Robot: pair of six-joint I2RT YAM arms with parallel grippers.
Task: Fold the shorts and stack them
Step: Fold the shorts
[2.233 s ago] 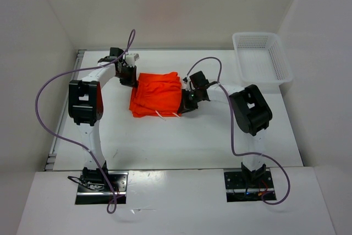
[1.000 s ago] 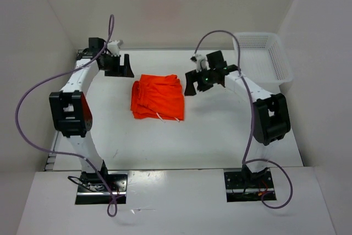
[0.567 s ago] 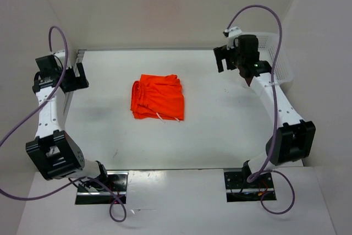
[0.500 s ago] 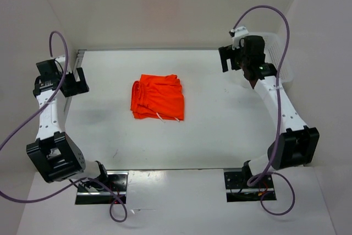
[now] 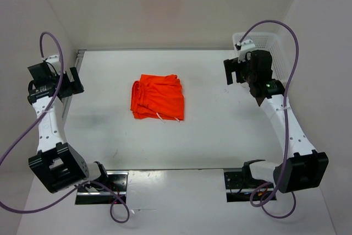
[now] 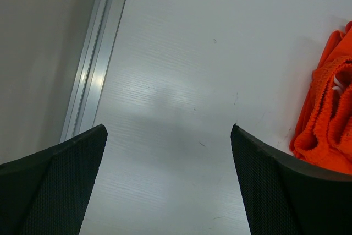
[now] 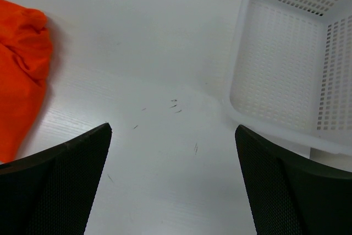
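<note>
In the middle of the white surface [image 5: 209, 130], seen from above, lie the shorts [image 5: 158, 98]: one bright orange pair, folded into a compact, roughly square bundle. A thin white drawstring [image 5: 160, 116] pokes out at the bundle's near edge. Nothing touches the shorts.

The left end effector [image 5: 75, 82] hangs at the far left edge of the surface, well apart from the shorts, with its two fingers spread wide and nothing between them. In the left wrist view, the left end effector [image 6: 169, 129] shows two black fingertips at the bottom corners, bare white surface between them, a metal rail [image 6: 93, 75] along the surface's left edge, and the edge of the orange shorts [image 6: 330, 130] at the right border.

The right end effector [image 5: 234, 72] hangs at the far right, just in front of a white plastic mesh basket [image 5: 278, 53] in the far right corner. Its fingers also stand wide apart and hold nothing. In the right wrist view, the right end effector [image 7: 173, 128] frames bare surface with a few small dark specks; the basket [image 7: 275, 64] fills the upper right and a rounded fold of the shorts [image 7: 22, 86] sits at the left border.

A purple cable loops over each arm.
</note>
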